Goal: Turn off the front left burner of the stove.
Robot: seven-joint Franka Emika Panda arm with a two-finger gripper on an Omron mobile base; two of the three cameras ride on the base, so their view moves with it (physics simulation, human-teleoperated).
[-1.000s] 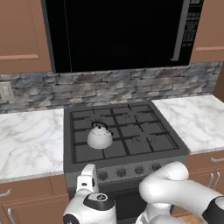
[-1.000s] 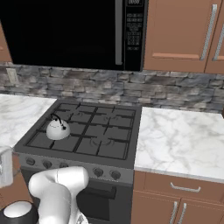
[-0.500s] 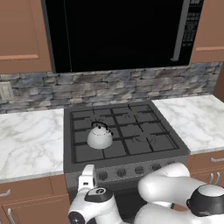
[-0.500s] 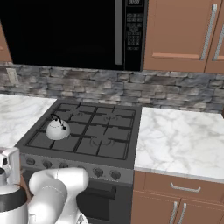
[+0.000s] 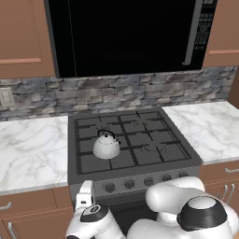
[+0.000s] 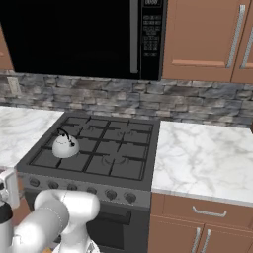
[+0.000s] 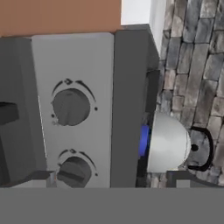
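The stove (image 5: pixel 135 175) is a dark grey gas range with black grates and a row of round knobs (image 5: pixel 130 184) along its front. A silver kettle (image 5: pixel 106 145) stands on the front left burner (image 5: pixel 93 161), and a blue flame (image 7: pixel 143 140) shows under the kettle (image 7: pixel 168 142) in the hand view. My gripper (image 5: pixel 85 193) hangs low in front of the stove's left end, a little below the knob row. It is open and holds nothing. The hand view is rolled sideways and faces two knobs (image 7: pixel 70 106) on the grey panel. My gripper (image 6: pixel 7 188) sits at the left edge of the right base view.
A big black microwave (image 5: pixel 126 35) hangs over the stove. White marble counters (image 5: pixel 28 149) flank it on both sides, the right one (image 6: pixel 207 158) wider. Brown cabinet drawers (image 6: pixel 207 217) sit below. My own white arm (image 5: pixel 186 205) bulks low in front of the oven door.
My arm's elbow has swung left and the hand has edged slightly left and down in front of the knob panel. The kettle and stove have stayed put.
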